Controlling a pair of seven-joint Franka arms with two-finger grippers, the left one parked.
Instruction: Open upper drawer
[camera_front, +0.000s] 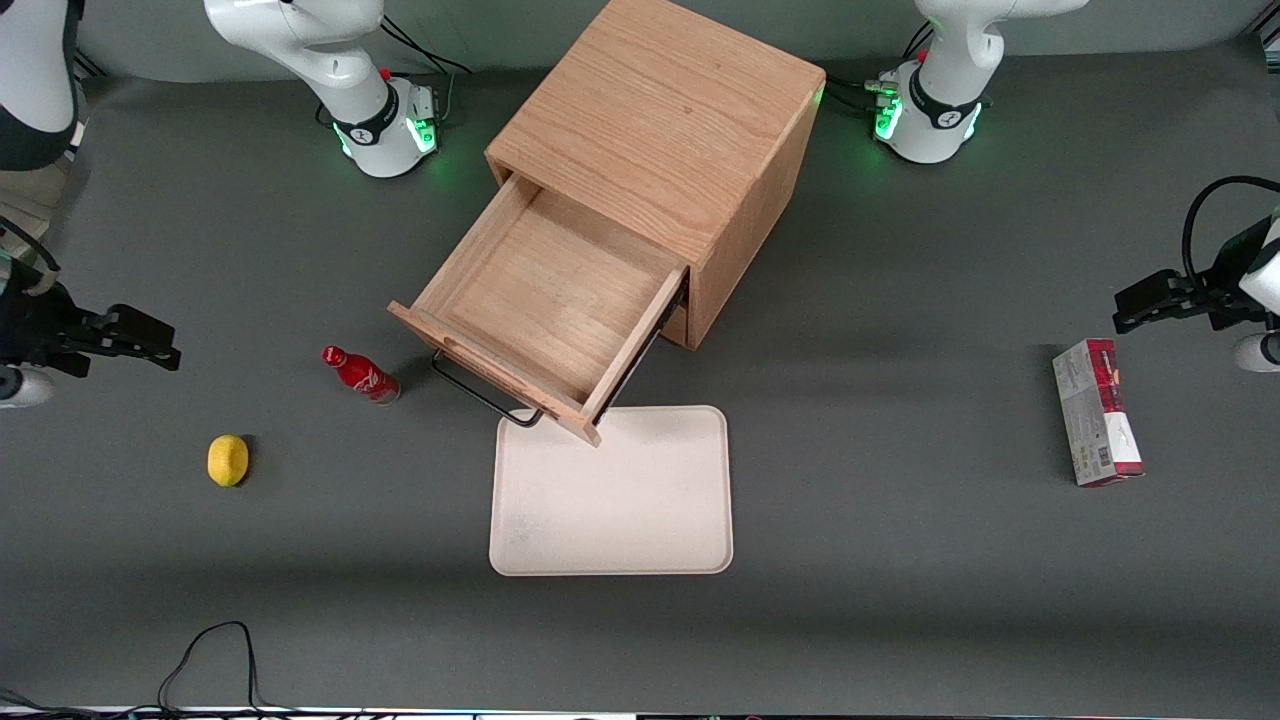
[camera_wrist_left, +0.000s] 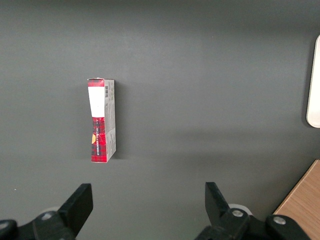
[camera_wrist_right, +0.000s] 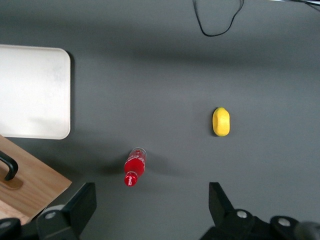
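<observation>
Upper drawer (camera_front: 555, 300) pulled well out of cabinet (camera_front: 665, 130), handle (camera_front: 480, 392) overhanging tray (camera_front: 612, 500); looks done. Gripper (camera_front: 150, 345) still moving at 9 o'clock, fingers apart, holding nothing. Red bottle (camera_front: 360, 374), lemon (camera_front: 228, 460) near 8 o'clock.

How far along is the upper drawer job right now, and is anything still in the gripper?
Done, it appears: the upper drawer stands pulled well out of the cabinet, its bare tray showing and its black handle overhanging the white tray's edge. In hand: nothing; the gripper is open, away from the handle, toward the working arm's end of the table. Left: seemingly nothing.
</observation>
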